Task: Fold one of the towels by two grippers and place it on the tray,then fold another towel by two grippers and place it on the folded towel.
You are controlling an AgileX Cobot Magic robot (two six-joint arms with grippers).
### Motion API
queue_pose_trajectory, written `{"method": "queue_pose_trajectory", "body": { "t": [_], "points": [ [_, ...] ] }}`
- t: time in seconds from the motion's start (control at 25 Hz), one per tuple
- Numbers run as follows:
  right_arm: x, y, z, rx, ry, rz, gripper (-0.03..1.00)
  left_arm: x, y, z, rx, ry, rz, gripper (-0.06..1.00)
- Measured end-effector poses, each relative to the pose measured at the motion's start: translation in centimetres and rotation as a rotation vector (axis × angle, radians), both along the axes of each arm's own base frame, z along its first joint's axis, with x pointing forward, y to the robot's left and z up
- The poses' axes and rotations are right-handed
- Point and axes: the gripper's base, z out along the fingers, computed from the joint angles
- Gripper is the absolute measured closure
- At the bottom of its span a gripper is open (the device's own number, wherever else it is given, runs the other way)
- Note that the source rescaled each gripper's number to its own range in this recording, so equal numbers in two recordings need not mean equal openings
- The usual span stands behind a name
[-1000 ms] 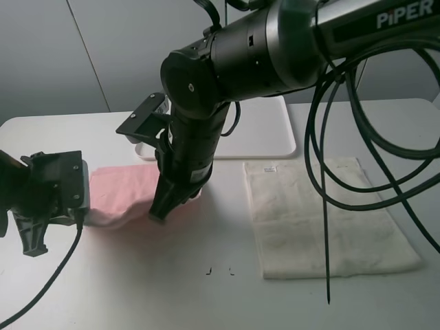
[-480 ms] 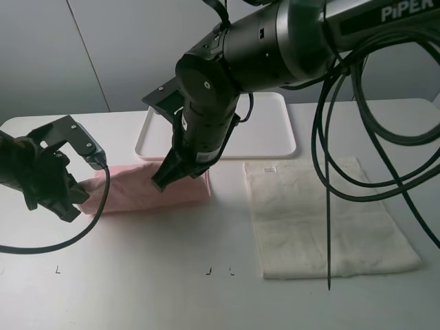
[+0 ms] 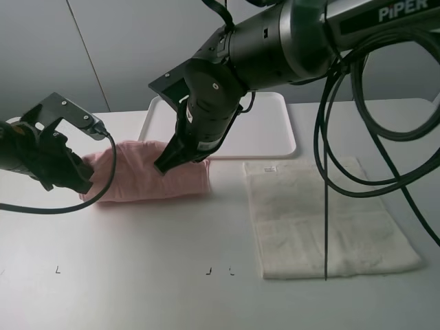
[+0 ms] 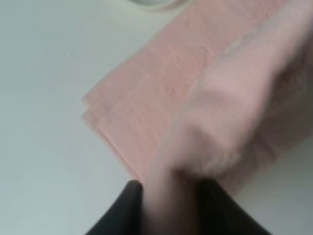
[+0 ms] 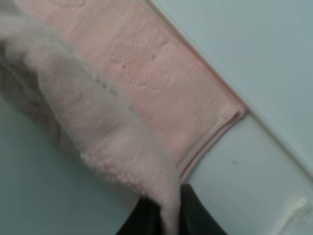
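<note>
Currently, pink towel (image 3: 148,180): folded into a long strip across the table (image 3: 137,275), just in front of the tray's front rim and not in it. One layer lies flat, and the top layer is bunched and lifted at both ends.
left gripper (image 3: 77,182): at the towel's left end. The wrist view shows a thick fold of pink cloth filling the gap between the black fingers (image 4: 129,210), so it's gripping the towel. Jaws sit fairly wide around the bunch.
right gripper (image 3: 165,167): reaches across the middle and comes down on the towel's right half. The wrist view shows a thin pinch of pink cloth between nearly closed fingers (image 5: 195,213), so it's gripping too.
flat layer: the corner and hem are clear in the right wrist view, with the embossed pattern visible.
tray (image 3: 265,127): at the back of the table behind the right arm, white, nothing visible in it.
white towel (image 3: 323,220): spread flat to the right of the pink one and apart from it. Its label (image 3: 269,168) is at the far edge, and cables hang over it.
</note>
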Motion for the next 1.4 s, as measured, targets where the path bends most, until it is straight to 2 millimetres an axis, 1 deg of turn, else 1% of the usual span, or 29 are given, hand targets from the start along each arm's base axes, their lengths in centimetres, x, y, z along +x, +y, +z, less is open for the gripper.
{"method": "queue_pose_trajectory", "body": {
  "t": [0.08, 0.2, 0.24, 0.28, 0.4, 0.48, 0.6, 0.68, 0.76, 0.92, 1.08, 1.2, 1.4],
  "points": [
    [0.6, -0.2, -0.8, 0.014, 0.005, -0.034, 0.65, 0.2, 0.0, 0.1, -0.014, -0.025, 0.025, 0.35],
    [1.1, -0.1, -0.9, 0.068, -0.002, -0.085, 0.11, 0.5, 0.1, 0.3, -0.039, -0.058, 0.066, 0.14],
    [1.2, -0.2, -0.9, 0.08, -0.005, -0.098, 0.04, 0.6, 0.1, 0.3, -0.047, -0.062, 0.077, 0.1],
    [1.3, -0.2, -0.9, 0.084, -0.005, -0.104, 0.0, 0.7, 0.0, 0.4, -0.052, -0.063, 0.084, 0.08],
    [1.7, -0.8, -1.0, 0.081, 0.006, -0.135, -0.03, 1.1, 0.1, 0.6, -0.091, -0.031, 0.135, 0.07],
    [2.1, -1.5, -1.1, 0.072, 0.036, -0.169, -0.03, 2.1, 0.7, 0.5, -0.134, 0.05, 0.221, 0.07],
    [2.7, -2.8, -1.2, 0.069, 0.131, -0.219, -0.03, 3.6, 2.0, -0.3, -0.186, 0.271, 0.372, 0.07],
    [3.1, -3.5, -1.0, 0.081, 0.2, -0.243, -0.03, 4.6, 2.5, -1.0, -0.204, 0.395, 0.445, 0.07],
    [3.3, -3.9, -0.9, 0.086, 0.245, -0.245, -0.03, 5.5, 2.5, -1.6, -0.208, 0.456, 0.471, 0.08],
    [2.9, -4.0, -0.9, 0.067, 0.3, -0.223, -0.03, 6.2, 2.7, -2.2, -0.21, 0.488, 0.544, 0.08],
    [2.7, -3.9, -0.9, 0.069, 0.322, -0.209, -0.03, 6.4, 3.4, -3.0, -0.138, 0.498, 0.609, 0.08],
    [2.8, -3.7, -1.0, 0.065, 0.328, -0.203, -0.03, 6.5, 3.5, -3.6, -0.123, 0.501, 0.618, 0.08],
    [3.1, -3.4, -2.0, 0.054, 0.356, -0.199, -0.03, 6.6, 3.6, -4.6, -0.096, 0.514, 0.61, 0.08]
  ]
}}
